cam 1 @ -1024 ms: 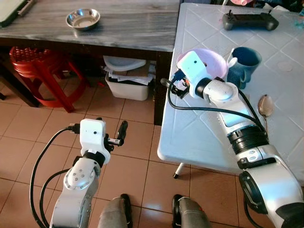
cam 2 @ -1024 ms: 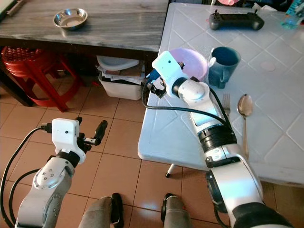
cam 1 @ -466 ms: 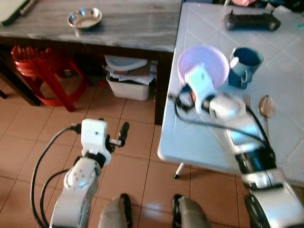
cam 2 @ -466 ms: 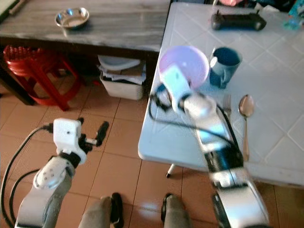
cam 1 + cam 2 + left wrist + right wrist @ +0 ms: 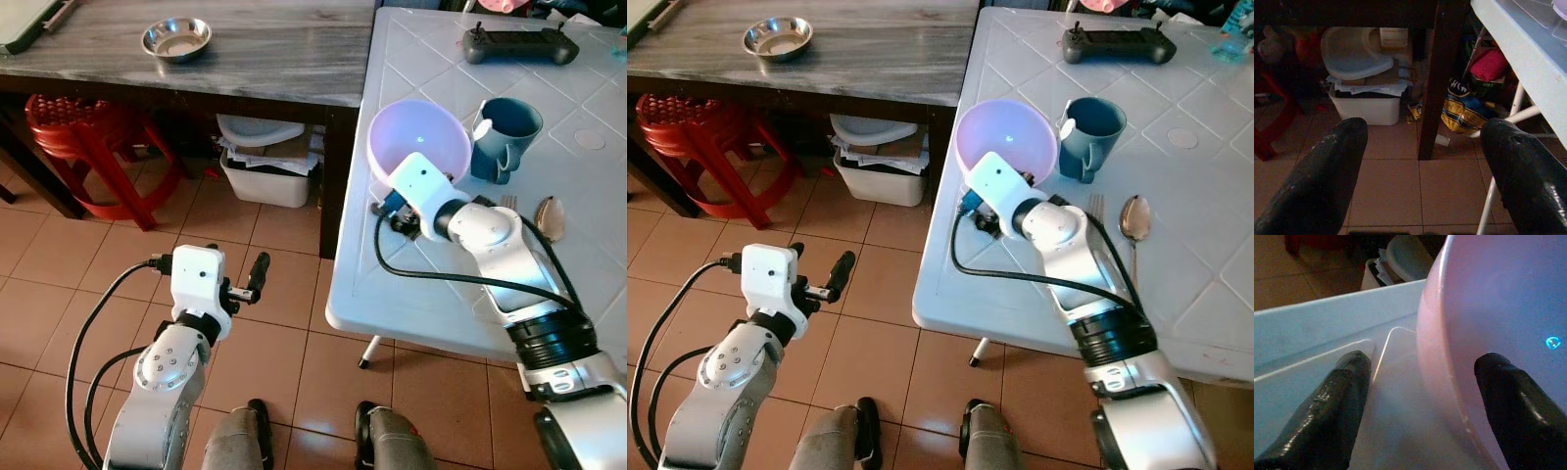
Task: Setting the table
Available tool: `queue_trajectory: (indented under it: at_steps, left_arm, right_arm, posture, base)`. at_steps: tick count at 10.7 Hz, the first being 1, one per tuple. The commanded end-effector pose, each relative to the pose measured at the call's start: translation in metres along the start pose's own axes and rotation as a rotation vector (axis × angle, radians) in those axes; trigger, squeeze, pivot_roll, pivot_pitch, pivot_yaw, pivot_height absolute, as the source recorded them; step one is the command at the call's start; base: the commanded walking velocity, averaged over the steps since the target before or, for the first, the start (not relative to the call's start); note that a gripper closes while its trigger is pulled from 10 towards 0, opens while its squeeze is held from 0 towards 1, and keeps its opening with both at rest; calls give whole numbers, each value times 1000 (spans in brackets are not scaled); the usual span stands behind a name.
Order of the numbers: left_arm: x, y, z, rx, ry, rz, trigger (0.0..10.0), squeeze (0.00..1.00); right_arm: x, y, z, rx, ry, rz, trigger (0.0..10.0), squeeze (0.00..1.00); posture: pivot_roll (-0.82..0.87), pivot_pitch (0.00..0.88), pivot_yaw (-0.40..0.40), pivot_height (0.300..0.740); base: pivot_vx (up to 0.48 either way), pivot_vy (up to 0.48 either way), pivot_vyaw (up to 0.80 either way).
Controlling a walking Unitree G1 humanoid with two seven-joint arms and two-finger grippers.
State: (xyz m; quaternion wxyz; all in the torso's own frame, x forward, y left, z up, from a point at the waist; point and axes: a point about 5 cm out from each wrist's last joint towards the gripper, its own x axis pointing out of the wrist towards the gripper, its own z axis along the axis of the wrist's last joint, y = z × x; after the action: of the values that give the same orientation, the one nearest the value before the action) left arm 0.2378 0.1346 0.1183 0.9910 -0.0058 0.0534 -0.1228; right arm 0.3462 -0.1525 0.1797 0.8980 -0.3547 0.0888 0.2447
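Right gripper at frame centre: fingers spread, straddling the pink bowl rim, not clamped. Left gripper lower left, fingers apart, empty.

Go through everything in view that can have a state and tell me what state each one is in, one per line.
Pink bowl: upright on the white table, empty, rim between the open fingers.
Right gripper: open, straddling the bowl's rim.
Left gripper: open, holding nothing, over the floor.
Blue mug: upright beside the bowl.
Spoon: lying flat, bowl up.
Steel bowl: upright on the grey table.
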Motion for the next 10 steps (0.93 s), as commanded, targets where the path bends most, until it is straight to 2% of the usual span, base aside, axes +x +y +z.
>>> queue_trajectory:
  at_steps: [1, 2, 3, 5, 10]
  left_arm:
    - [-2, 1, -6, -3, 31, -4, 10000, 0]
    - [-2, 1, -6, -3, 32, -3, 10000, 0]
    - [-2, 1, -7, -5, 38, -7, 10000, 0]
    - [-2, 1, -7, -6, 43, -7, 10000, 0]
    - [-1, 1, -7, -10, 41, -7, 10000, 0]
  right_arm:
    - [-1, -1, 2, -56, -3, -5, 0, 0]
    - [-2, -1, 1, -59, -1, -3, 0, 0]
    - [-4, -4, -4, -124, 23, -14, 0, 0]
    - [-5, -9, -9, -175, 41, -35, 0, 0]
    - [-4, -6, -11, -218, 35, -19, 0, 0]
  posture:
    - [-47, 204, 52, 740]
    - [-48, 205, 52, 740]
    - [-49, 204, 53, 740]
    - [-49, 203, 53, 740]
    - [-46, 199, 51, 740]
  base:
    - [0, 0, 0]
    - [0, 0, 0]
    - [0, 0, 0]
    - [0, 0, 0]
    - [0, 0, 0]
